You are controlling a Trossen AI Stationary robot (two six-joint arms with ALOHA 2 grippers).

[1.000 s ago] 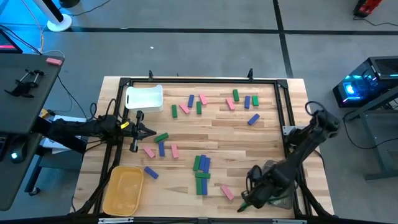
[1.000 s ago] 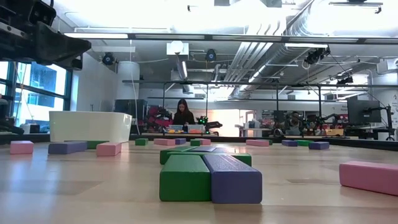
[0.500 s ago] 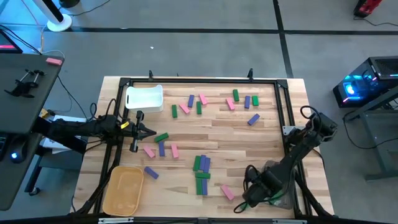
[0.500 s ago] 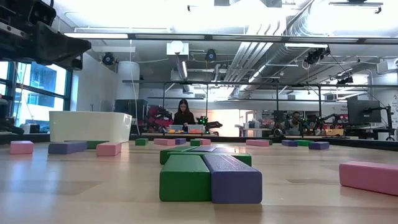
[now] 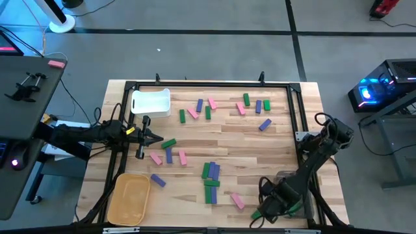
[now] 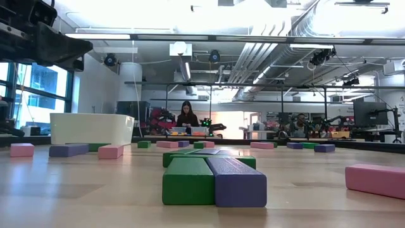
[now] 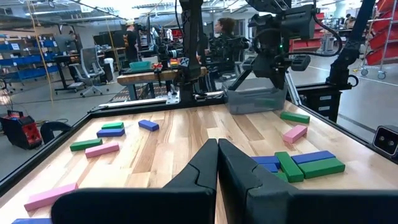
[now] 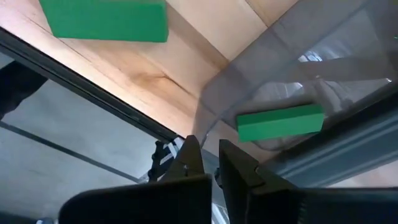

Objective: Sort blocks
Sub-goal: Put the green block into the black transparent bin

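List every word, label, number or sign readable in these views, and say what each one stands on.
None can be read.
The blocks carry no print: plain green, pink and blue-purple.
The white bin, yellow bin and clear bin are unmarked.
The monitor in the room behind: nothing on it can be made out.

Even, bright overhead light on the wooden table (image 5: 279, 140); shadows under the blocks (image 5: 210, 177) short and soft. In the low view, ceiling lights (image 6: 209, 12) blow out to white glare above the table, the nearest blocks (image 6: 214, 180) crisp, the room beyond soft. Cyan glow from a computer case (image 5: 380, 91) right of the table; left wrist view bends lines at its edges.
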